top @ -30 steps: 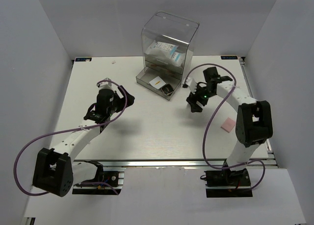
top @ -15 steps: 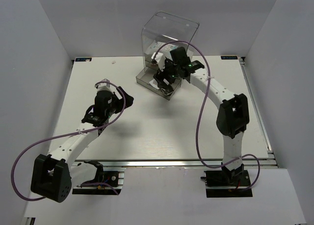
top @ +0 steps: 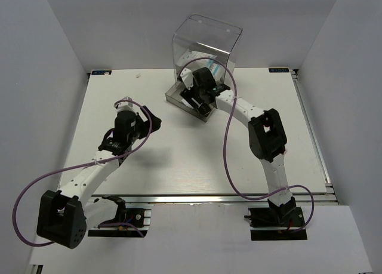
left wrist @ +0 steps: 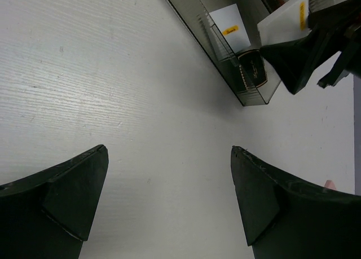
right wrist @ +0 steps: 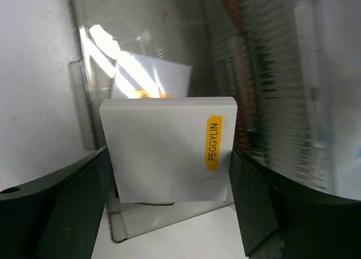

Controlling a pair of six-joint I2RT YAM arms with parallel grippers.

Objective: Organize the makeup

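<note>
Your right gripper (right wrist: 169, 157) is clamped on a white square (right wrist: 163, 143) that carries a yellow PEGGYLIN label, with one finger against each side edge. It holds the square over the pulled-out drawer (left wrist: 221, 66) at the foot of the clear drawer box (top: 206, 38). In that drawer you can see a second white square (left wrist: 230, 21) and, just beside it toward the drawer's end, the black compact (left wrist: 252, 73). Your left gripper (left wrist: 169, 152) hovers above the table (left wrist: 113, 73), well apart from the box, its jaws wide apart and holding nothing.
</note>
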